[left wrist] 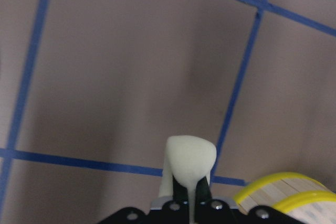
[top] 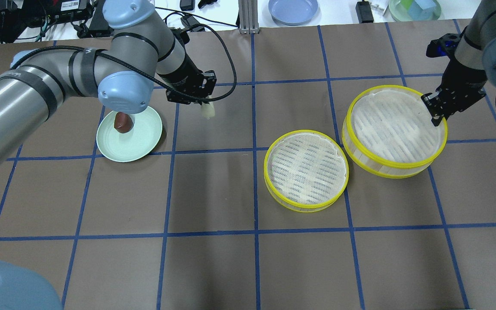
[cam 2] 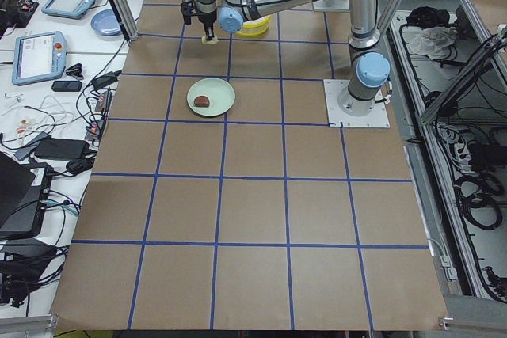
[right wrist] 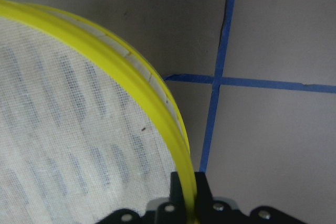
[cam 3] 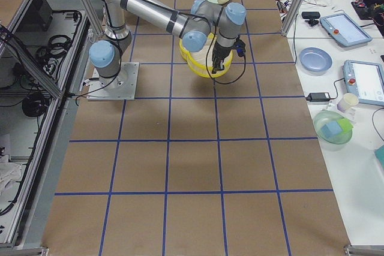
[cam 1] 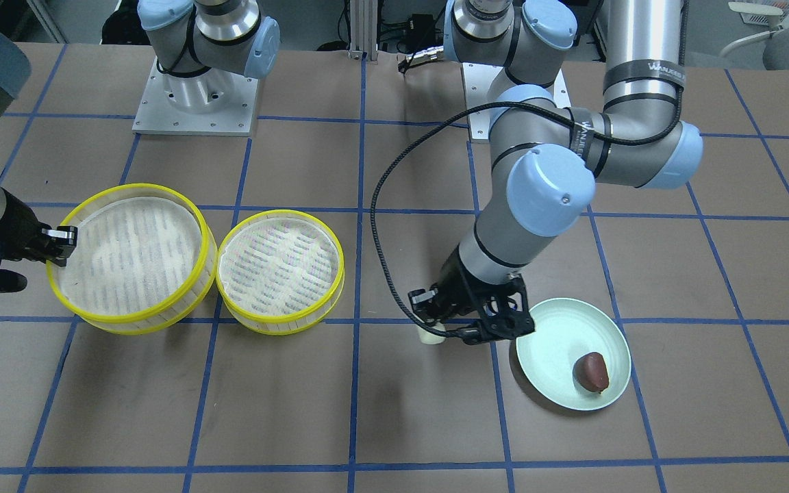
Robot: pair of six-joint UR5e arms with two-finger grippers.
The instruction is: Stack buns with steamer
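My left gripper point(top: 205, 106) is shut on the cream-white bun point(top: 207, 111) and holds it above the table, just right of the pale green plate point(top: 142, 142). The bun also shows in the front view point(cam 1: 431, 335) and the left wrist view point(left wrist: 190, 163). The dark reddish-brown bun point(top: 122, 122) lies on the plate, also in the front view point(cam 1: 591, 372). My right gripper point(top: 436, 116) is shut on the yellow rim of the larger steamer tier point(top: 396, 129), seen in the right wrist view point(right wrist: 173, 140). A second steamer tier point(top: 306, 170) stands beside it.
The table is brown with a blue tape grid. A blue plate point(top: 293, 9) and a bowl point(top: 413, 8) sit beyond the far edge. The larger steamer tier is held in the air, clear of the other one at table centre-right. Arm bases point(cam 1: 196, 96) stand at the robot's side.
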